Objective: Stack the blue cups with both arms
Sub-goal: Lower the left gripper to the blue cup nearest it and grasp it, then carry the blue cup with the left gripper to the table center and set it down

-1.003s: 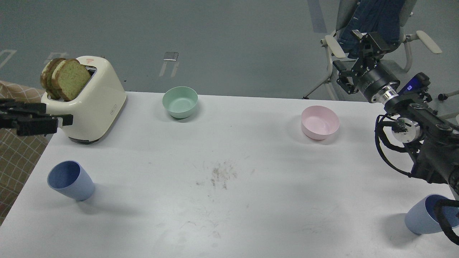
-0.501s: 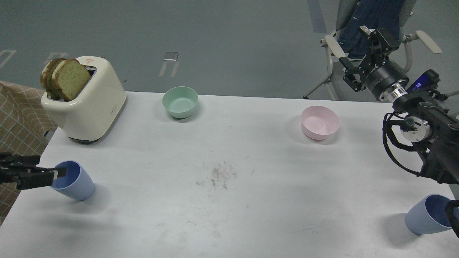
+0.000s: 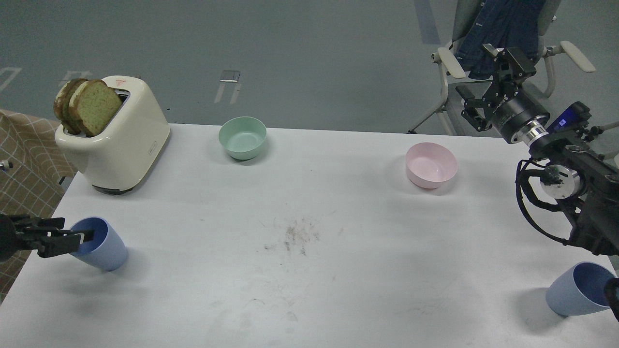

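Two blue cups stand on the white table [image 3: 309,270]: left blue cup [image 3: 104,246] in front of the toaster [image 3: 118,145], with the left gripper [image 3: 80,237] at its rim, grip unclear; right blue cup [image 3: 575,290] far right of it. Right gripper [image 3: 483,79] spread, raised.

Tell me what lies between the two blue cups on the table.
Head view: only bare white table between the left cup and the right cup, apart from faint brownish scuff marks near the middle.
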Controlling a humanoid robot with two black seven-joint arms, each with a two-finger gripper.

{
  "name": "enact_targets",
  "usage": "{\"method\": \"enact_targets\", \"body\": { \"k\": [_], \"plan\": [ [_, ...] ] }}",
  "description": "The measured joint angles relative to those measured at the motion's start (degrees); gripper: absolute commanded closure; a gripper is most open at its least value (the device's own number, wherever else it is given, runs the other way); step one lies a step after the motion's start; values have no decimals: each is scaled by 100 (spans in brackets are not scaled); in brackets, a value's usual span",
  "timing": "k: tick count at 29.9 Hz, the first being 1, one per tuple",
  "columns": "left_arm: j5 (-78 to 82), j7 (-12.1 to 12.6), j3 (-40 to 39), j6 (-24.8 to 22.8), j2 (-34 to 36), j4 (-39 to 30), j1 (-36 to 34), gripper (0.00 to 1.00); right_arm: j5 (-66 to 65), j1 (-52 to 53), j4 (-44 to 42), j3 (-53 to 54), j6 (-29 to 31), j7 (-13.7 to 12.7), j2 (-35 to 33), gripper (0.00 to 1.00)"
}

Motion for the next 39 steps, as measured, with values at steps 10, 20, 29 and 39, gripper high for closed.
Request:
{"method": "enact_targets", "body": {
  "k": [10,20,29,39],
  "plan": [
    [1,0,-6,158,-120,132,160,100,-6,-53,105,0,0,0,-110,0],
    [18,1,-70,409,93,-130,138,100,-9,-74,142,0,0,0,-116,0],
    [80,0,-697,270,502,-1562,-815,100,-25,488,230,12,0,0,-248,0],
    [93,0,-729,-1516,-1717,-1719,-2991,100,-54,1902,161,-640,0,0,-25,0]
  ]
}}
